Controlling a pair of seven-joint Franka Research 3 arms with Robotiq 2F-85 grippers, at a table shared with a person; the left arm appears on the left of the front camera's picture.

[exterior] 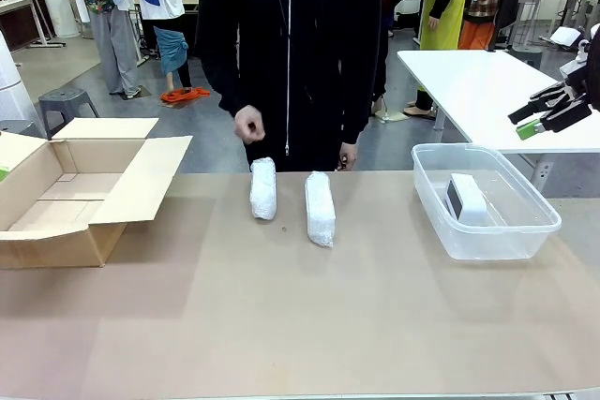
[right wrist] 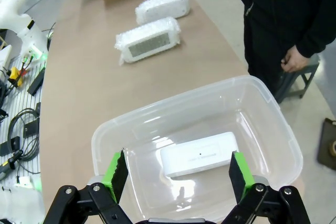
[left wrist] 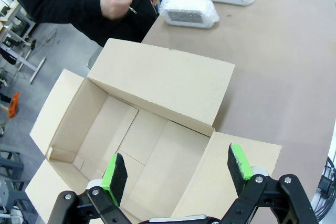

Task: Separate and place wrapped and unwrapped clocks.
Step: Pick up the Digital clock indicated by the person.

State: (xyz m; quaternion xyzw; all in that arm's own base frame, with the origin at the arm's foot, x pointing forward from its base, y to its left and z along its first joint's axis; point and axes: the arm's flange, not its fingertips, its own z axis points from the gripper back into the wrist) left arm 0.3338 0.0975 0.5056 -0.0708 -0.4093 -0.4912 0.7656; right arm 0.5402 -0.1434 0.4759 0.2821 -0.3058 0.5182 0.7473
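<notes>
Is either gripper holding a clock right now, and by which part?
Nothing is held. The left gripper stands open above the cardboard box, the right gripper open above the clear bin holding the bare clock.

The left wrapped clock (exterior: pixel 263 188) and the right wrapped clock (exterior: pixel 320 208), both white bubble-wrap bundles, are lying parallel near the table's (exterior: pixel 281 316) far edge, close but not touching. The unwrapped white clock (exterior: pixel 466 200) is sitting inside the clear plastic bin (exterior: pixel 525 234), apparently tilted, its dark face pointing left.
</notes>
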